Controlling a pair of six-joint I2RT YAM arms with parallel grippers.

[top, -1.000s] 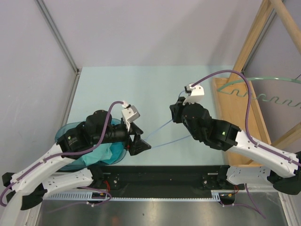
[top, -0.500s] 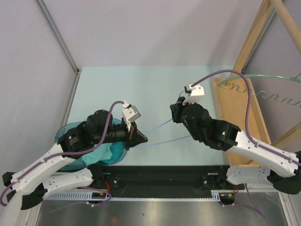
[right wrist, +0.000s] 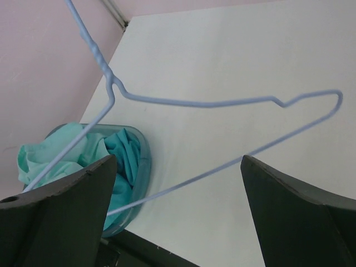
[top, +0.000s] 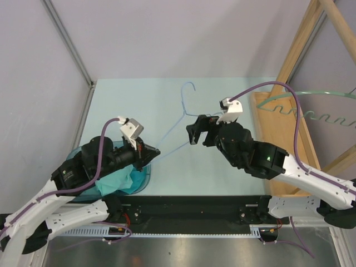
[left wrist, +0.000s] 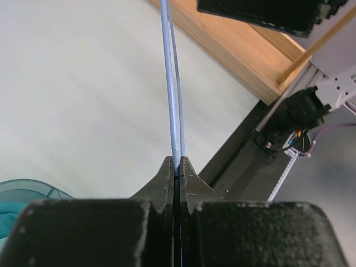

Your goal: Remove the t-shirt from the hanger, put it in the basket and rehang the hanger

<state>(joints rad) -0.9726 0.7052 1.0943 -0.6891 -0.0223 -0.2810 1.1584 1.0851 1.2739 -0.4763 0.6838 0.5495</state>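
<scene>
The blue wire hanger point(top: 184, 109) is bare and hangs over the table, its hook pointing to the far side. My left gripper point(top: 157, 151) is shut on one shoulder end of it; in the left wrist view the wire point(left wrist: 172, 83) runs straight out from between the closed fingertips point(left wrist: 177, 167). My right gripper point(top: 196, 130) stands wide open just right of the hanger, holding nothing. In its own view the hanger point(right wrist: 194, 103) lies ahead of the gripper point(right wrist: 179, 161), its lower wire crossing the gap without touching. The teal t-shirt point(top: 118, 181) lies crumpled in a translucent blue bowl point(right wrist: 142, 167) under my left arm.
A wooden rack point(top: 278, 139) stands along the table's right side, with a green wire hanger point(top: 311, 114) on it. Grey walls close in the left and the far side. The black base rail point(top: 189, 206) runs along the near edge.
My right gripper has opened and let go of the hanger. My left gripper shut on the hanger's end and drew back left, swinging the hook out towards the far side.
</scene>
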